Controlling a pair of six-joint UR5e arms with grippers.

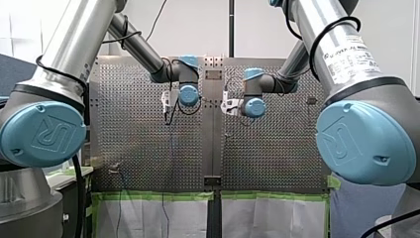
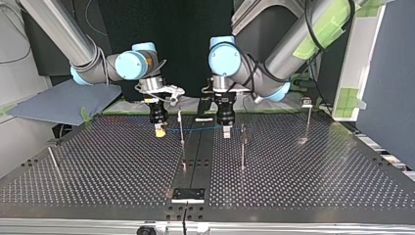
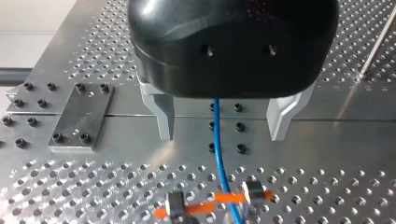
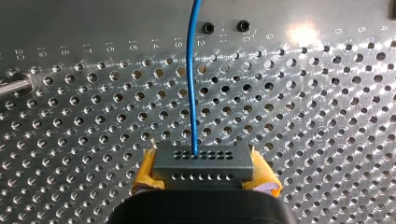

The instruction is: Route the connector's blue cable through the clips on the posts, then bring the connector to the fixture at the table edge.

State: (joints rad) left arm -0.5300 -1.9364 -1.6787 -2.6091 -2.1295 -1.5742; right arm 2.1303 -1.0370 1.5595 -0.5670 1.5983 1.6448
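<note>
In the right wrist view my right gripper is shut on the grey connector, with its yellow pads on either side. The blue cable leaves the connector's face and runs ahead over the perforated plate. My left gripper is open, its metal fingers standing on either side of the blue cable without touching it. Just beyond, the cable meets a clip with orange parts. In the top view the cable spans level from my right gripper to my left gripper.
Thin posts stand on the table: one between the grippers, one beside my left gripper, one at the top view's right, and one leaning at its left. A black fixture plate sits at the near edge.
</note>
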